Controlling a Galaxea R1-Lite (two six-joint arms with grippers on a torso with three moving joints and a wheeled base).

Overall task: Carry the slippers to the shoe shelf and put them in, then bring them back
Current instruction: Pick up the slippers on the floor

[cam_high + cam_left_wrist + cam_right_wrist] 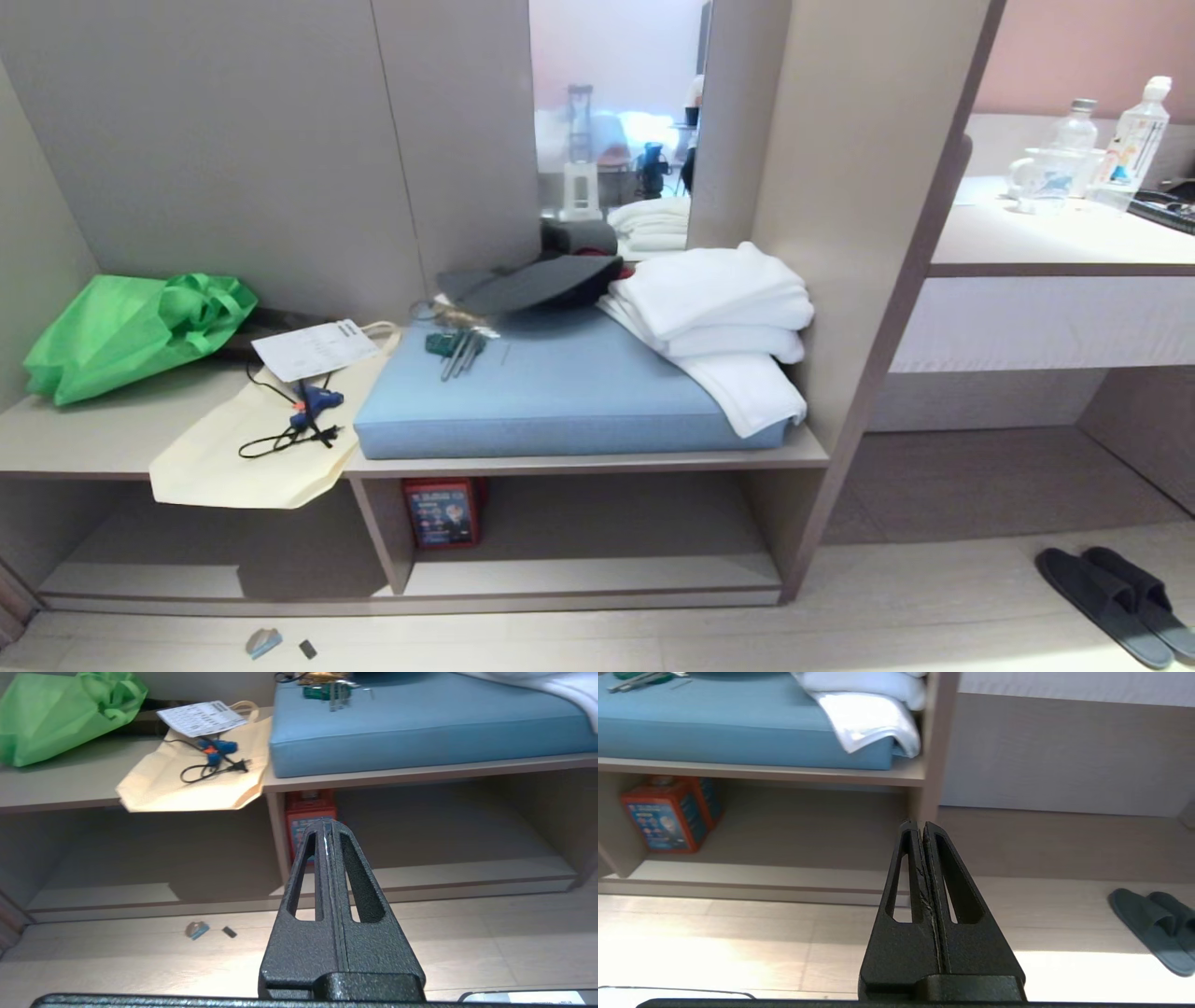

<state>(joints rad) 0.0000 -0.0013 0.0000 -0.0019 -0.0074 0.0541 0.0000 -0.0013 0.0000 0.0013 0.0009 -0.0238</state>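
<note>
The slippers (1116, 602), a black pair, lie side by side on the pale floor at the lower right, in front of the counter; the right wrist view also catches the slippers (1153, 928). The shoe shelf (579, 569) is the low open cubby under the bench, split by a vertical divider. Neither arm shows in the head view. My left gripper (328, 823) is shut and empty, held above the floor facing the divider. My right gripper (917, 825) is shut and empty too, facing the shelf's right end post, well left of the slippers.
A red box (442, 511) stands inside the shelf by the divider. On the bench lie a blue cushion (560, 392), white towels (724, 317), a cream bag (252, 448) and a green bag (131, 331). Small scraps (264, 641) lie on the floor. Bottles (1130, 140) stand on the counter.
</note>
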